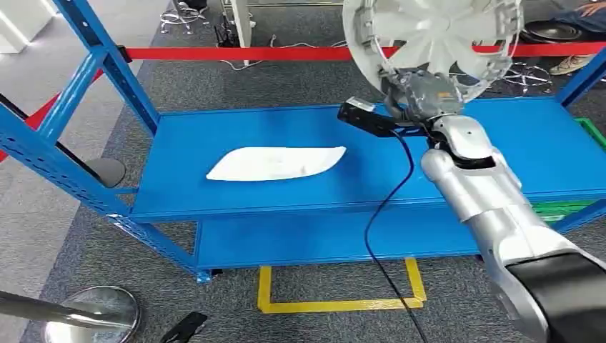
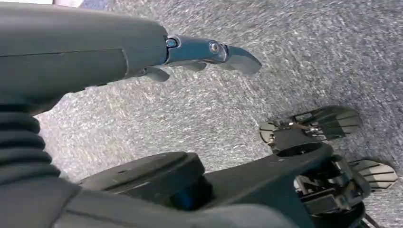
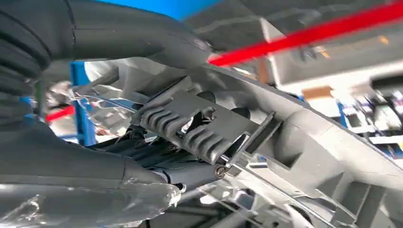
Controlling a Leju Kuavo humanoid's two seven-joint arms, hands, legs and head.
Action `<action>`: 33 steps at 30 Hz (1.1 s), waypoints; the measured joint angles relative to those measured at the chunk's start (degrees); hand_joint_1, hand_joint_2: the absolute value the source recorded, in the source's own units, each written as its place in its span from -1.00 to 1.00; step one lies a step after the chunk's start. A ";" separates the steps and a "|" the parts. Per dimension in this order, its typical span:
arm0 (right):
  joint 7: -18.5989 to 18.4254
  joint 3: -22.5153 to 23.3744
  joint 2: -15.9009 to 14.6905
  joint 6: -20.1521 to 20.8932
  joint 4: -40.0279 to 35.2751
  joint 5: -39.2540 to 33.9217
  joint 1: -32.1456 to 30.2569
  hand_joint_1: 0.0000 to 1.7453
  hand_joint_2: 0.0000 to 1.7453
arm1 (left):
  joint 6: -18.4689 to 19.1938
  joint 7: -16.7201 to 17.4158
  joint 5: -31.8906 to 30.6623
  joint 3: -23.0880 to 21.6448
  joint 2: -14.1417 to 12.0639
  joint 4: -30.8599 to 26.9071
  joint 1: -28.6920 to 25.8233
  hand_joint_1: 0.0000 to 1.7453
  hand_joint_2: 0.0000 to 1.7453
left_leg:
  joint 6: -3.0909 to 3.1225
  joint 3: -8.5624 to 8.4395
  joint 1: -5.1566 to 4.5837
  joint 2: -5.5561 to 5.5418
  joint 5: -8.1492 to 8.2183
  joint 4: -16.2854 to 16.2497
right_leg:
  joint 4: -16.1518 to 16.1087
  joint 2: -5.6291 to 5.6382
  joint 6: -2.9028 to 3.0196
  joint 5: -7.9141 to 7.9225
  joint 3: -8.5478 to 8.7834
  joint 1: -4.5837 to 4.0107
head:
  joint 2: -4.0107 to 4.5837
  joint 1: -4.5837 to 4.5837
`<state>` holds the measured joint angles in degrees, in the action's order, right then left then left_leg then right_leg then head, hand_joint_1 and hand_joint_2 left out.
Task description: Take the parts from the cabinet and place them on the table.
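Observation:
My right hand (image 1: 418, 93) holds a round silver wheel cover (image 1: 436, 36) by its rim, lifted above the blue shelf (image 1: 214, 136) at the upper right of the head view. In the right wrist view my thumb and fingers (image 3: 142, 47) grip the grey ribbed back of the cover (image 3: 294, 137). A flat white part (image 1: 275, 163) lies on the shelf, left of the hand and apart from it. My left hand (image 2: 209, 54) hangs over grey carpet with its fingers stretched out and nothing in it.
Blue slanted uprights (image 1: 93, 64) frame the rack on the left, with a lower shelf (image 1: 321, 239) beneath. A red barrier tape (image 1: 236, 53) runs behind. Yellow floor marking (image 1: 336, 300) and a metal stand base (image 1: 93, 311) lie in front. A black cable (image 1: 389, 200) hangs from my right wrist.

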<state>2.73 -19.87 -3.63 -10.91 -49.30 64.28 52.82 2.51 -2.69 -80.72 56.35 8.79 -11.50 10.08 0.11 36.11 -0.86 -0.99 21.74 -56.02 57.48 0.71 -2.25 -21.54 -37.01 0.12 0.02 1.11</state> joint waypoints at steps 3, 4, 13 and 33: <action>-0.42 -1.81 -1.03 0.02 -5.51 -1.28 -1.29 1.00 1.00 | -0.39 -0.94 0.28 0.11 -0.13 0.00 -0.20 -1.00 1.00 | 0.01 0.01 -0.01 0.01 0.01 0.00 | -0.02 0.02 0.00 0.01 0.00 0.01 | 0.00 0.02; -0.52 -2.32 -1.18 0.04 -6.69 -1.66 -1.66 1.00 1.00 | -0.57 -1.09 0.28 0.15 -0.18 0.00 -0.18 -1.00 1.00 | 0.01 0.00 -0.02 0.02 0.01 0.00 | -0.02 0.04 -0.01 0.01 0.00 0.01 | 0.00 -0.02; -1.09 -4.94 -2.78 -0.07 -12.36 -3.82 -3.96 1.00 1.00 | -3.65 -2.16 -0.22 0.20 -0.39 0.00 -0.07 -1.00 1.00 | 0.01 0.00 0.00 0.02 -0.02 -0.01 | -0.01 0.02 -0.01 0.04 0.00 0.01 | 0.00 0.00; 1.97 -6.16 -4.20 -8.40 -21.39 -9.53 -12.99 1.00 1.00 | -6.16 0.04 0.85 0.41 -0.52 0.00 -0.89 -1.00 1.00 | 0.29 0.11 -0.20 0.00 0.28 -0.30 | -0.20 0.01 -0.15 0.03 0.05 0.19 | 0.00 -0.02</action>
<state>4.70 -26.03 -7.82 -19.30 -70.69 54.75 39.83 -3.65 -2.64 -79.86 56.76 8.26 -11.50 9.19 0.40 36.22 -1.06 -0.99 22.02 -56.31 57.28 0.72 -2.41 -21.50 -36.95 0.31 0.02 1.09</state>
